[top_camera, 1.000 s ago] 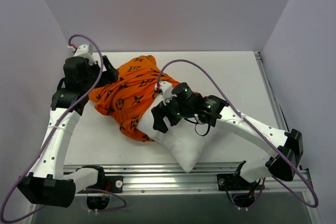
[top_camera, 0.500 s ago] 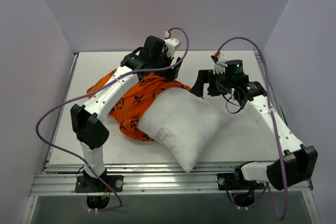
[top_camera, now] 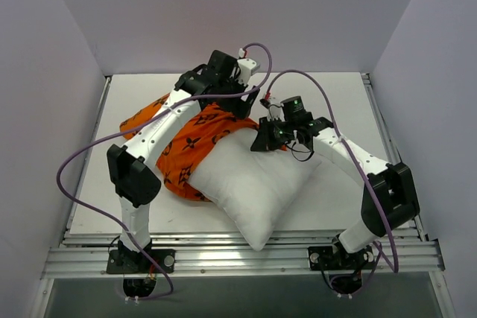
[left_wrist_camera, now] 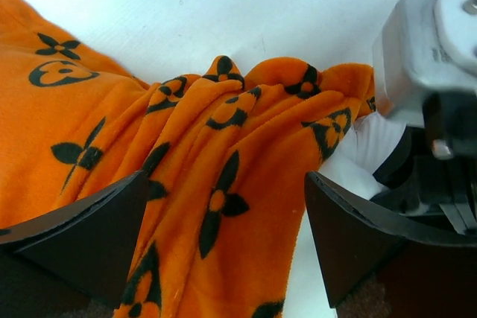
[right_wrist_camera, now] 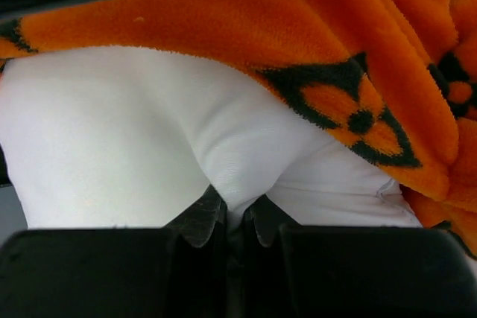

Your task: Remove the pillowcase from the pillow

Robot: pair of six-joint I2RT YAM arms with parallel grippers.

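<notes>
While the right gripper (right_wrist_camera: 232,217) is pinched tight on a fold of the white pillow (right_wrist_camera: 104,139) at its far edge, the left gripper (left_wrist_camera: 223,236) hangs spread wide over the bunched pillowcase (left_wrist_camera: 216,147) — gripping nothing, possibly brushing it. Pillowcase covers only the pillow's far-left end — both lie on the table (top_camera: 343,94).

White table (top_camera: 141,88) between plain lilac walls (top_camera: 223,13)

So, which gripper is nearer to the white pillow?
Right. The right gripper pinches the pillow; the left gripper is open over the pillowcase, beside it.
</notes>
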